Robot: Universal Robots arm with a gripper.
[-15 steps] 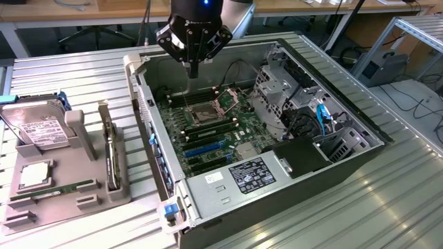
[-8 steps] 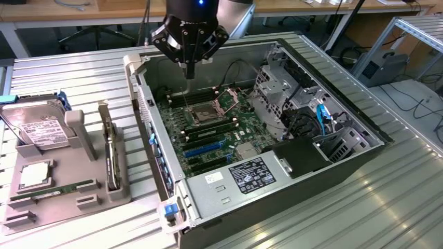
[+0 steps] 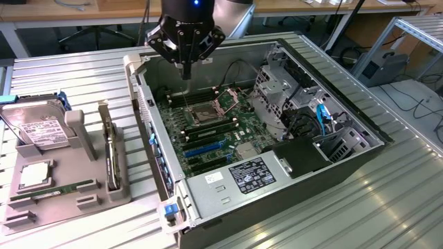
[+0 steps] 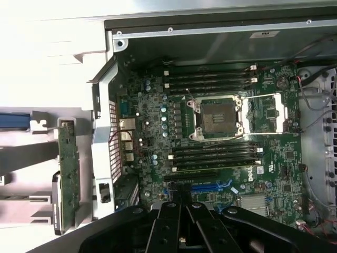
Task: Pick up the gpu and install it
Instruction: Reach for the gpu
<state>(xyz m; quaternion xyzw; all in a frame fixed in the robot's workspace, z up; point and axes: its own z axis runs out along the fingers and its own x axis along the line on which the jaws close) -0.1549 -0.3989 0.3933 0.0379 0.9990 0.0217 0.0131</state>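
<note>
Black gripper [image 3: 185,73], fingers together and empty, hangs above the open computer case [image 3: 277,207], upper centre of the exterior view. The gpu [image 3: 109,150] stands in a grey rack [image 3: 83,136] at left. The wrist view adds the bare CPU socket [image 4: 218,118].

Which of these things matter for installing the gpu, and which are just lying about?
For the job:
- the gpu, standing on edge in the grey holder
- the gripper, over the open computer case
- the motherboard inside the case

Lying about:
- the hard drive, on the holder
- the memory stick, on the holder
</note>
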